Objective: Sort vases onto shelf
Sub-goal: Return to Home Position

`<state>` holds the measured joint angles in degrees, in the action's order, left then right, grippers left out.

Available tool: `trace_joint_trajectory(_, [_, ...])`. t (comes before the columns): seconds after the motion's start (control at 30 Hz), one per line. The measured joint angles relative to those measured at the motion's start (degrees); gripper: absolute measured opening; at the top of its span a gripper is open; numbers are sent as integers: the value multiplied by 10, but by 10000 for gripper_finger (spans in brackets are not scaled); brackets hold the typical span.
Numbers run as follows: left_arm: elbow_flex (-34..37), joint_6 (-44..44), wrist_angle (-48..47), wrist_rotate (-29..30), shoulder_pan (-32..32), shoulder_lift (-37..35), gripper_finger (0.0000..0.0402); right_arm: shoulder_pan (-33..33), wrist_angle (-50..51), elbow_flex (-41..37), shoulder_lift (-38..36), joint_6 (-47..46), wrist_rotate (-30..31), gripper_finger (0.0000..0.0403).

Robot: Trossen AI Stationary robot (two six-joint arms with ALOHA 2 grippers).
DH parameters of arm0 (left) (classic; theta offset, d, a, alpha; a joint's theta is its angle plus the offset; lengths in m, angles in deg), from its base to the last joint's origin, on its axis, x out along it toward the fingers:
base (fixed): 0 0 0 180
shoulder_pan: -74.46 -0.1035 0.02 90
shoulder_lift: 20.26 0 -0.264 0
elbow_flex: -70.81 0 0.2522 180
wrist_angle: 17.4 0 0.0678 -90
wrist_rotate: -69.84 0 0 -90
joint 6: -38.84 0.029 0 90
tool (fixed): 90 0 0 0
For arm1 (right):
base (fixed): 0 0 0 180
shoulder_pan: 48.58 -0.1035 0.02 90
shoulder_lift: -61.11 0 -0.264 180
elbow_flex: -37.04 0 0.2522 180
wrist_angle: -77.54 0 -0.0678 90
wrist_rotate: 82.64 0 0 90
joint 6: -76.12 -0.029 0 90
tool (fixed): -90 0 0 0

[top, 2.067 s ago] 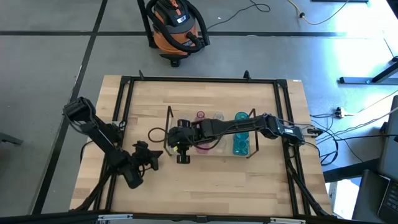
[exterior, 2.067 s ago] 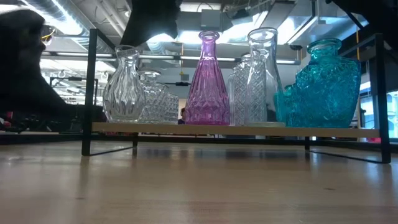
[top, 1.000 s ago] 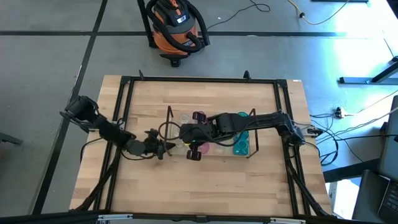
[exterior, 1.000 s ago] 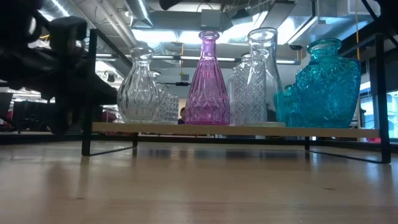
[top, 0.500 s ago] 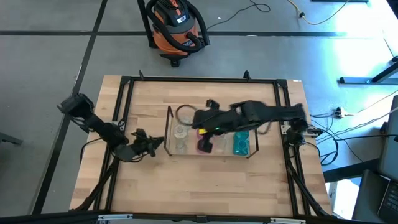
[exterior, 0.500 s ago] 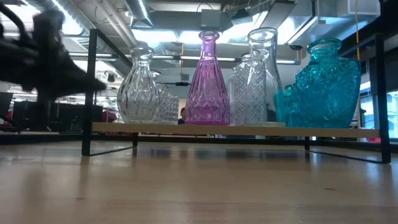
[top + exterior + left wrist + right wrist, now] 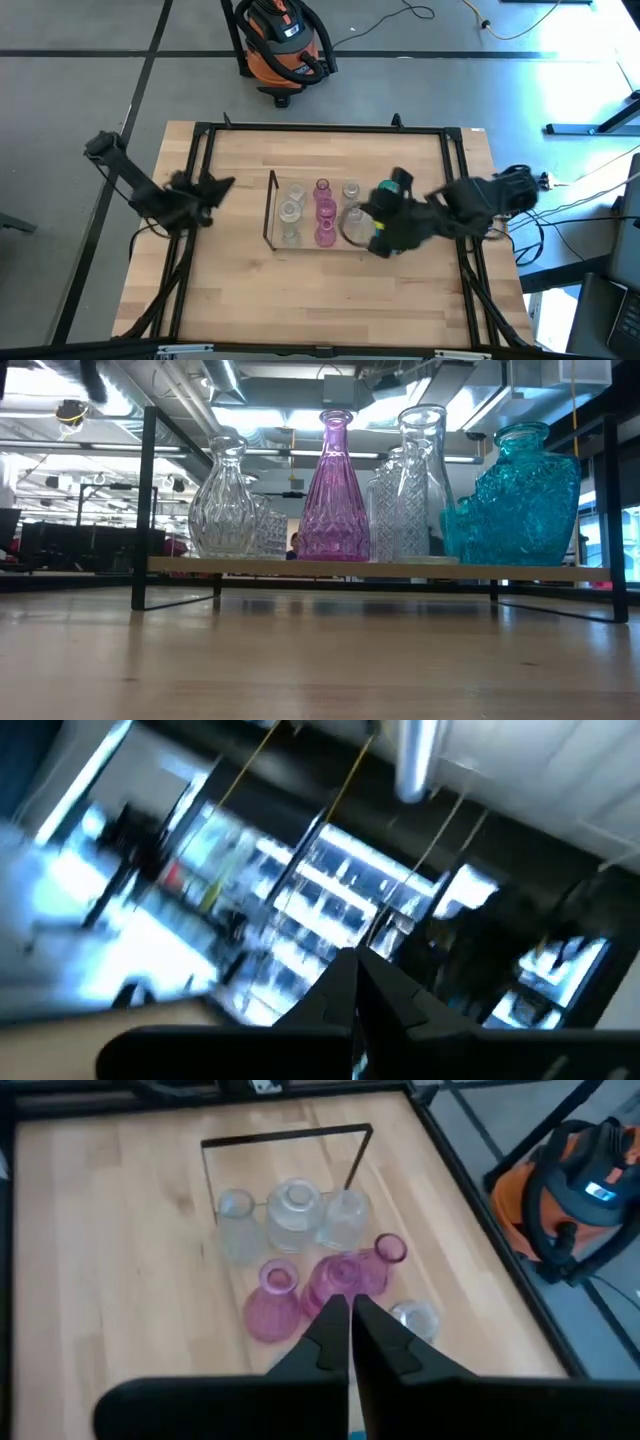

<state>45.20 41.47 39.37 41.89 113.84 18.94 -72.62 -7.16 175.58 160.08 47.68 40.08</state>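
The shelf (image 7: 270, 212) is set at the middle of the table (image 7: 300, 300), and all the vases in sight are stood upright on it. Three clear vases (image 7: 290, 211) are lined along its left end, with three pink vases (image 7: 325, 211) ranged in the row just beside them. More clear glass is seen past the pink row. A teal vase (image 7: 525, 495) is placed at the right end and is largely covered by the right arm in the high view. The right end effector (image 7: 341, 1302) is held above that right end, its two fingers clenched together with nothing between them. The left end effector (image 7: 357, 963) is raised over the table's left side, well apart from the shelf. It is likewise clenched on nothing and is pointed up toward the room's lights. An orange vacuum cleaner (image 7: 280, 40) is parked on the floor beyond the table.
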Motion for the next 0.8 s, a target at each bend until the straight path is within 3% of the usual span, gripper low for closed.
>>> trace_joint_trajectory(0.1, [-64,37,-103,-51,-36,-34,0,-29,-61,-111,-68,-37,22,0])
trace_joint_trajectory(0.23, [-151,-41,-302,-163,-128,-35,0,-33,-239,-327,-206,-73,24,0])
trace_joint_trajectory(0.33, [-186,-118,-392,-280,-229,-17,0,-12,-489,-516,-328,-38,37,0])
trace_joint_trajectory(0.5, [-178,-163,-398,-429,-379,-13,0,56,-967,-808,-502,83,2,0])
trace_joint_trajectory(0.6, [-163,-177,-398,-471,-425,-56,0,81,-1131,-930,-583,111,8,0])
trace_joint_trajectory(0.8, [-85,-173,-421,-447,-434,-185,0,79,-1194,-1056,-730,175,83,0])
